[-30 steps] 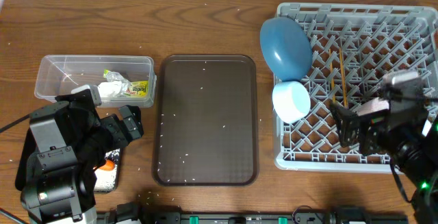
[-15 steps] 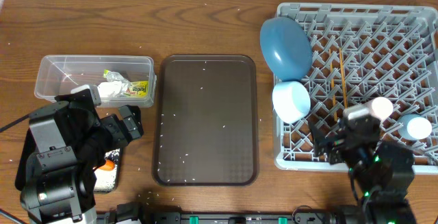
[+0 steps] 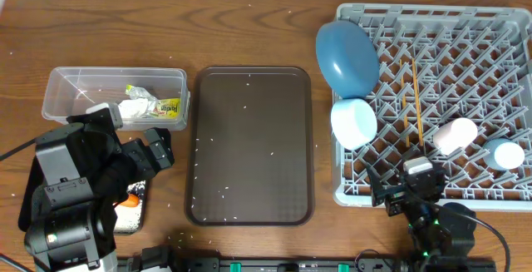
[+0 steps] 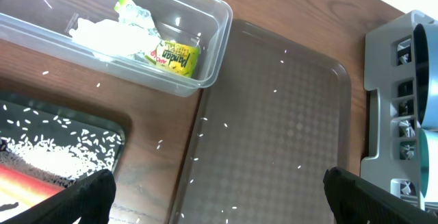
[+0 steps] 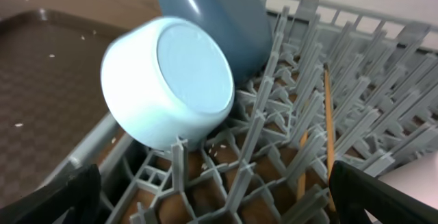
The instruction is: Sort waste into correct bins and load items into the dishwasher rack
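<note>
The grey dishwasher rack holds the blue plate, the white bowl, the chopsticks, the pinkish-white cup and the light-blue cup. My right gripper is open and empty at the rack's front edge. Its wrist view shows the bowl, plate and chopsticks. My left gripper is open and empty by the black tray. That tray holds the carrot and rice. The clear tub holds the wrapper and napkin.
The large dark brown serving tray lies in the middle with stray rice grains on it, and it also shows in the left wrist view. A few grains lie on the wooden table and inside the rack.
My right arm has come down at the rack's front edge, uncovering the two cups lying in the rack. The left arm has not moved.
</note>
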### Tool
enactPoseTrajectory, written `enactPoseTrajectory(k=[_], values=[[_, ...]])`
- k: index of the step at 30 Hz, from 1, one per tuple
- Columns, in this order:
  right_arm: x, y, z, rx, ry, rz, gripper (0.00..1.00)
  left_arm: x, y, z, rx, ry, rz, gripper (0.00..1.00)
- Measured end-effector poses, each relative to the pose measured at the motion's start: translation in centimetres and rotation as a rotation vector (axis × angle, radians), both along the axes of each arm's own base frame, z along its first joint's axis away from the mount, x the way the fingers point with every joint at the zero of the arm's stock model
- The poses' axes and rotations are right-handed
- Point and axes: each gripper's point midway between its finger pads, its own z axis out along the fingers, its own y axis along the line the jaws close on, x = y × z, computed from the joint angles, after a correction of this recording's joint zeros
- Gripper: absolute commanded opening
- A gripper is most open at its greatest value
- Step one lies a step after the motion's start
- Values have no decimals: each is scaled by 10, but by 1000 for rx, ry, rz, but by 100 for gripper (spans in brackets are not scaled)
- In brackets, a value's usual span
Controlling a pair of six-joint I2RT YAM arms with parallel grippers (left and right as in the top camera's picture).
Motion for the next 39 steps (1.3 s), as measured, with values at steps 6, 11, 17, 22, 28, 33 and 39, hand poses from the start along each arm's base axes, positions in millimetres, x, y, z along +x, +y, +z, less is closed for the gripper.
enactPoseTrajectory(k=[6, 11, 17, 22, 28, 33, 39], values=[[2, 0, -5, 0, 0, 0, 99, 0, 0, 0, 0, 0, 0, 98], [2, 0, -5, 0, 0, 0, 99, 0, 0, 0, 0, 0, 0, 98], [2, 0, -5, 0, 0, 0, 99, 0, 0, 0, 0, 0, 0, 98], [2, 0, -5, 0, 0, 0, 99, 0, 0, 0, 0, 0, 0, 98], [2, 0, -5, 0, 0, 0, 99, 0, 0, 0, 0, 0, 0, 98], [2, 0, -5, 0, 0, 0, 99, 0, 0, 0, 0, 0, 0, 98], [2, 0, -5, 0, 0, 0, 99, -2, -9, 6, 21, -33, -38, 98]])
